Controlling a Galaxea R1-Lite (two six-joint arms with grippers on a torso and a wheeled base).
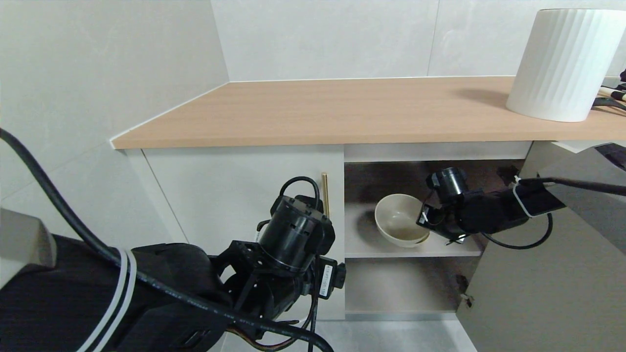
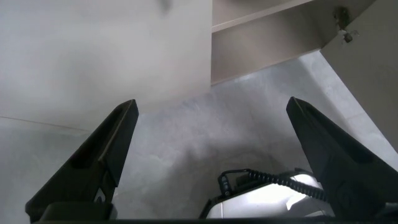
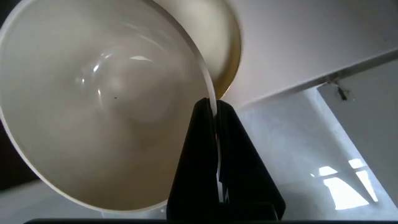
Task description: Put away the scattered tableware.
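A cream bowl [image 1: 398,225] [image 3: 106,106] is tilted on its side over the middle shelf [image 1: 362,249] of the open cabinet. My right gripper [image 1: 424,217] [image 3: 214,109] reaches into the cabinet from the right and is shut on the bowl's rim. In the right wrist view, a second beige rounded rim [image 3: 231,53] shows just behind the bowl; I cannot tell what it is. My left gripper [image 2: 211,115] hangs low in front of the closed left door, open and holding nothing, pointing at the grey floor.
The cabinet's right door [image 1: 538,274] stands swung open. The closed left door [image 1: 234,195] has a brass handle [image 1: 324,194]. On the wooden counter [image 1: 342,107] stands a white ribbed container [image 1: 562,63] at the right. A lower shelf [image 1: 396,288] lies below.
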